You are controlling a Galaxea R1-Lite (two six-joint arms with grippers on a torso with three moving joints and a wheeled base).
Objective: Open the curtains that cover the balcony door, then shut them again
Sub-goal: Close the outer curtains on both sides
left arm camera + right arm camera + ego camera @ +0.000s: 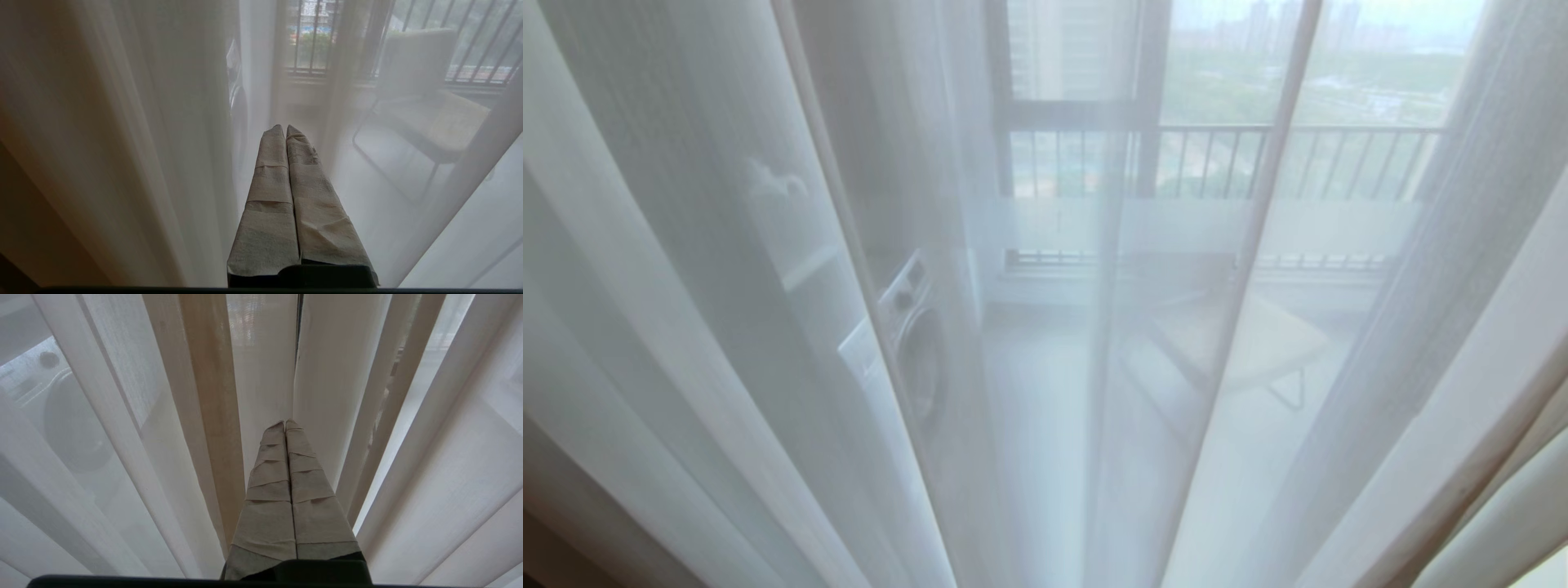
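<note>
The curtains' white see-through sheers (686, 327) hang shut in long folds across the whole head view. Through them shows the balcony door's frosted white band (1323, 229). Neither gripper appears in the head view. In the left wrist view my left gripper (285, 127), its fingers wrapped in beige tape, is shut and empty, pointing at the sheers (143, 143). My right gripper (285, 422), taped the same way, is also shut and empty, its tips close before a fold of the curtains (327, 375); a darker beige fold (212, 396) hangs beside it.
Behind the sheers on the balcony stand a white washing machine (915, 335) at the left and a cushioned metal-legged chair (1241, 343) at the right. A black-framed window with a barred railing (1217, 159) closes the far side.
</note>
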